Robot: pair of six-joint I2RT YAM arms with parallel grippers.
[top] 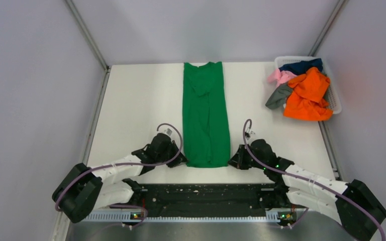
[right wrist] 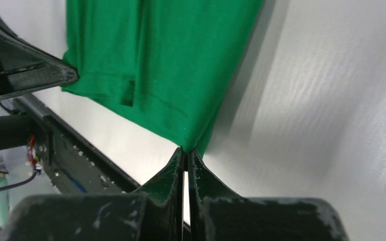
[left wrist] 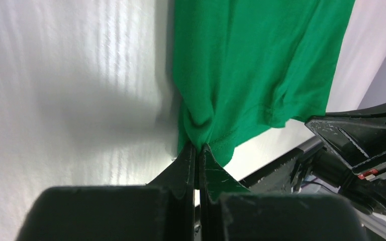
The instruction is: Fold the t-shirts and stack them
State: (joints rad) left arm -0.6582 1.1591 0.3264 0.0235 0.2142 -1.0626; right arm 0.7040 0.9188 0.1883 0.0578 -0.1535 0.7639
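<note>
A bright green t-shirt (top: pixel 206 115) lies on the white table as a long narrow strip, sleeves folded in, collar at the far end. My left gripper (top: pixel 182 161) is shut on its near left hem corner; the left wrist view shows the green t-shirt (left wrist: pixel 251 65) puckering into the left gripper (left wrist: pixel 197 146). My right gripper (top: pixel 232 162) is shut on the near right hem corner, where the green t-shirt (right wrist: pixel 166 60) runs into the right gripper (right wrist: pixel 186 149). More t-shirts, orange (top: pixel 307 95), grey (top: pixel 277 96), pink (top: pixel 280 76) and navy (top: pixel 301 66), are heaped at the far right.
A white plastic basket (top: pixel 334 98) holds the heaped shirts at the table's far right corner. Grey walls enclose the table on three sides. A black rail (top: pixel 206 197) with the arm bases runs along the near edge.
</note>
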